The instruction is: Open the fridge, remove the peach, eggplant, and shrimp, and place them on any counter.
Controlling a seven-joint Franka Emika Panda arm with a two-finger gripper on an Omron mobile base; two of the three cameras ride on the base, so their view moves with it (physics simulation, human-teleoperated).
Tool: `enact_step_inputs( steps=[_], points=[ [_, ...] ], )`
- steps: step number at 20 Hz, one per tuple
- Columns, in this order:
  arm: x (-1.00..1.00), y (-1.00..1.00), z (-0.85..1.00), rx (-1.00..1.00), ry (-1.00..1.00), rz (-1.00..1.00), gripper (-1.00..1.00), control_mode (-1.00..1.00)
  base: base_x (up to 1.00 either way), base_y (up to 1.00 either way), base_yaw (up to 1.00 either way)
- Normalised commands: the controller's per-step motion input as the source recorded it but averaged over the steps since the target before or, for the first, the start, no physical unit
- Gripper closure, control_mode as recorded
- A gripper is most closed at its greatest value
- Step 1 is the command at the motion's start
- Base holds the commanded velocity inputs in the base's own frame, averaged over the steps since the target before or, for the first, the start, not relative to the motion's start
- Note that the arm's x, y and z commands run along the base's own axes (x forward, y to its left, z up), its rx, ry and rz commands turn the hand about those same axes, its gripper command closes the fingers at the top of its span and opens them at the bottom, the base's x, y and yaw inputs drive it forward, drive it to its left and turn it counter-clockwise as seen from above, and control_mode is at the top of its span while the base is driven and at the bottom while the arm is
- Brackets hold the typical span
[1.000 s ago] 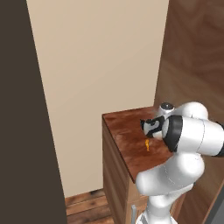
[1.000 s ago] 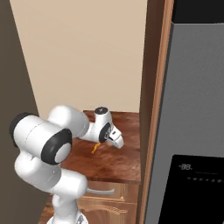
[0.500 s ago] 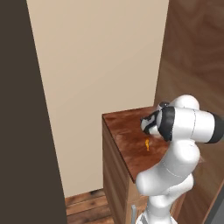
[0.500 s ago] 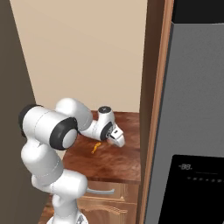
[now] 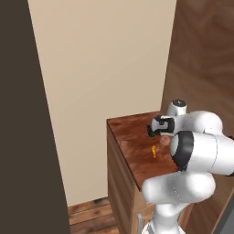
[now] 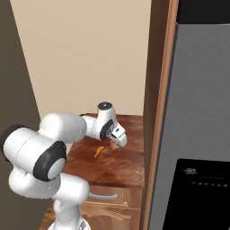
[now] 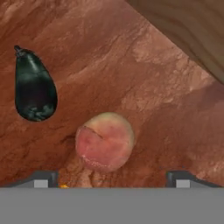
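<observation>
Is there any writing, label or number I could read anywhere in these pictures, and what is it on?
Small pale display characters on the black dispenser panel of the fridge: too small and blurred to read.
Nothing is written on the counter, peach, eggplant or shrimp.

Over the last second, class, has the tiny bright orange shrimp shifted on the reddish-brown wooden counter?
No. The shrimp lies at the same spot on the counter.
</observation>
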Motion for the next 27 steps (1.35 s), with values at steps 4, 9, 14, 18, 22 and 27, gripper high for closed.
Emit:
enact_step_inputs(
  steps=[4, 9, 14, 18, 22, 27],
  points=[
    [-0.97, 0.21, 1.0, 0.0, -0.12, 0.02, -1.0, -1.0, 0.0, 0.0, 0.0],
    [-1.0, 0.29, 1.0, 0.0, -0.01, 0.13, -1.0, -1.0, 0.0, 0.0, 0.0],
    [-1.0, 0.52, 1.0, 0.0, 0.17, 0.2, -1.0, -1.0, 0.0, 0.0, 0.0],
    [-0.95, 0.81, 1.0, -0.04, 0.17, 0.25, -1.0, -1.0, 0.0, 0.0, 0.0],
    [-0.54, 1.0, 0.91, -0.09, 0.17, 0.33, -1.0, -1.0, 0.0, 0.0, 0.0],
    [-0.06, 1.0, 0.5, -0.11, 0.11, 0.4, -1.0, -1.0, 0.0, 0.0, 0.0]
  ],
)
